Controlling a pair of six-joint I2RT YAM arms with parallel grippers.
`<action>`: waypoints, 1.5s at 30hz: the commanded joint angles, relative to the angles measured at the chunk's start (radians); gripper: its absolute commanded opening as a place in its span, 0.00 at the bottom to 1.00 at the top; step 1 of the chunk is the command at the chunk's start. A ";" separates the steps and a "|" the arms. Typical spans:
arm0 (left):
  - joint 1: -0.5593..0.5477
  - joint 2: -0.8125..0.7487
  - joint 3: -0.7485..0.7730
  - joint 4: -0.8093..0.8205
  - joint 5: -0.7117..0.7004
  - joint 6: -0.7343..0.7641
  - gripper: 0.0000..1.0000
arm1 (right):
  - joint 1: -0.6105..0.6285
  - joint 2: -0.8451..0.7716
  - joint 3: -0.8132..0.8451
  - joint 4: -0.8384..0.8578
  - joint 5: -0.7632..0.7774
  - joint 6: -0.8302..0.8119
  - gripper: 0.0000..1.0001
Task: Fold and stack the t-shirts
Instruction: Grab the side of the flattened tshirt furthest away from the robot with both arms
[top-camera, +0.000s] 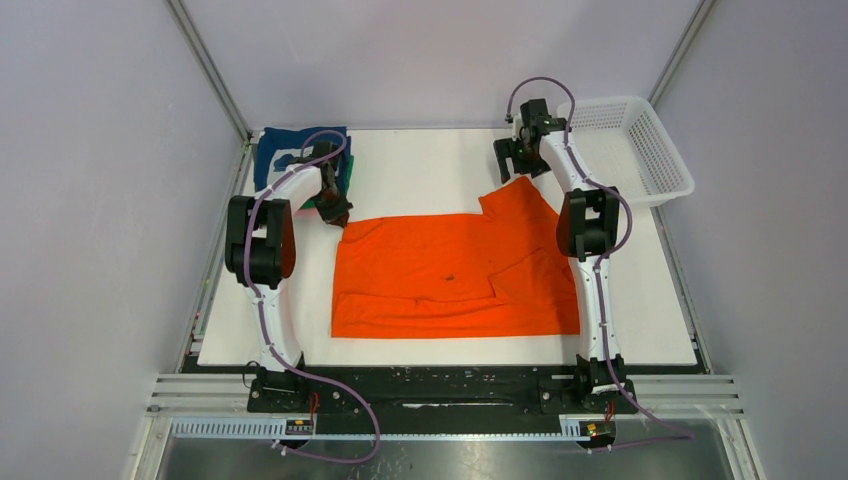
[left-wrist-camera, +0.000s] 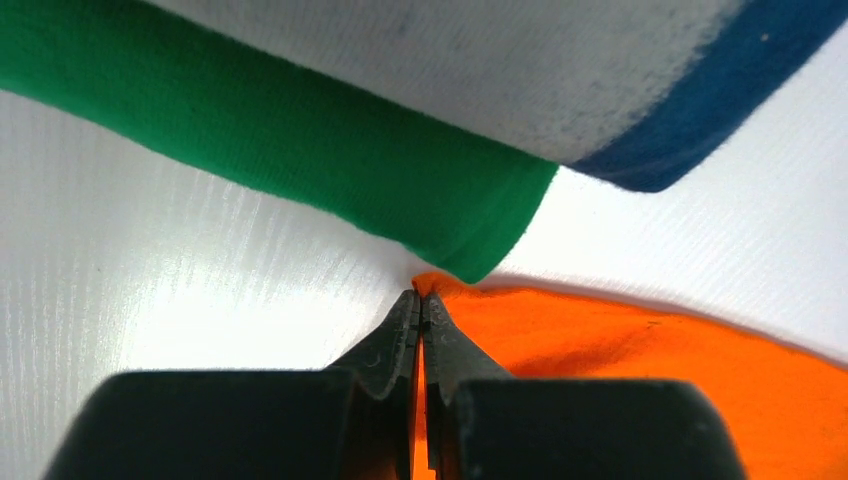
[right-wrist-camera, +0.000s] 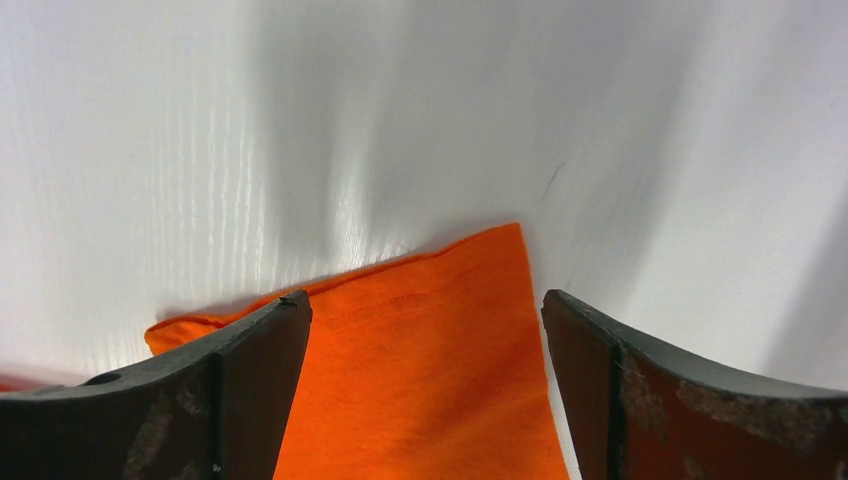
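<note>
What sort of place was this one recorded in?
Likely a lab robot cell, not a home: plain grey panel walls in metal framing close in a white table, and the arm bases sit on a metal rail at its near edge.

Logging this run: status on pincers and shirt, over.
Left pincer shut on orange t-shirt corner. Right pincer open over its other corner. Green t-shirt close beside left pincer.
</note>
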 joint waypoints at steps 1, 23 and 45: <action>0.001 -0.042 0.049 -0.013 -0.004 -0.004 0.00 | -0.005 -0.018 0.040 0.032 0.019 -0.007 0.95; 0.001 -0.037 0.078 -0.033 0.007 -0.011 0.00 | -0.004 0.052 0.097 -0.268 -0.125 -0.107 0.68; -0.001 -0.077 0.073 0.022 0.022 -0.015 0.00 | 0.025 -0.082 0.015 -0.087 -0.044 -0.118 0.00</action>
